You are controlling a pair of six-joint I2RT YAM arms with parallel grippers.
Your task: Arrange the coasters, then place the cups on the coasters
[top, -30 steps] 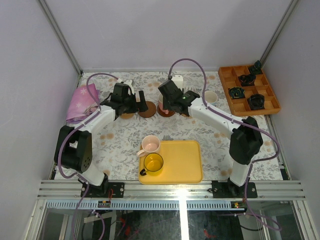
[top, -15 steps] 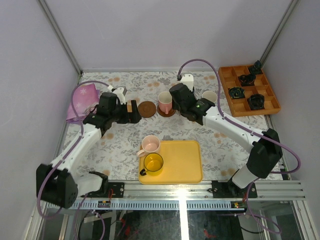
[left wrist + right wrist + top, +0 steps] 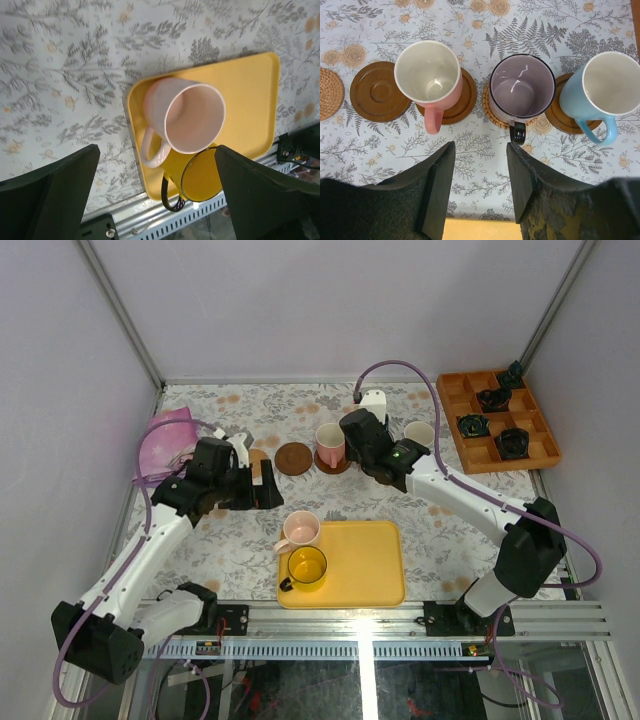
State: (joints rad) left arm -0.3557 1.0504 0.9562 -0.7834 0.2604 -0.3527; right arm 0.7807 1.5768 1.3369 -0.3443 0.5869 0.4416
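Note:
Three cups stand on coasters in a row: the pink cup (image 3: 427, 72) on a dark coaster (image 3: 454, 102), the grey-purple cup (image 3: 521, 85) on a woven one (image 3: 492, 111), the light blue cup (image 3: 610, 87) on a dark one (image 3: 564, 120). An empty dark coaster (image 3: 380, 91) and a tan woven coaster (image 3: 330, 92) lie to their left. My right gripper (image 3: 480, 185) hangs open and empty just short of the grey-purple cup. My left gripper (image 3: 157, 200) is wide open above the pale pink cup (image 3: 187, 117) and the yellow cup (image 3: 200, 172).
The yellow tray (image 3: 360, 565) lies at the near middle, the yellow cup (image 3: 307, 567) on it, the pale pink cup (image 3: 300, 530) at its far left corner. An orange compartment box (image 3: 455, 410) sits far right. A purple cloth (image 3: 160, 445) lies far left.
My left gripper has pulled back from the coaster row toward the near side. My right gripper has shifted right, away from the pink cup, which stands on its coaster.

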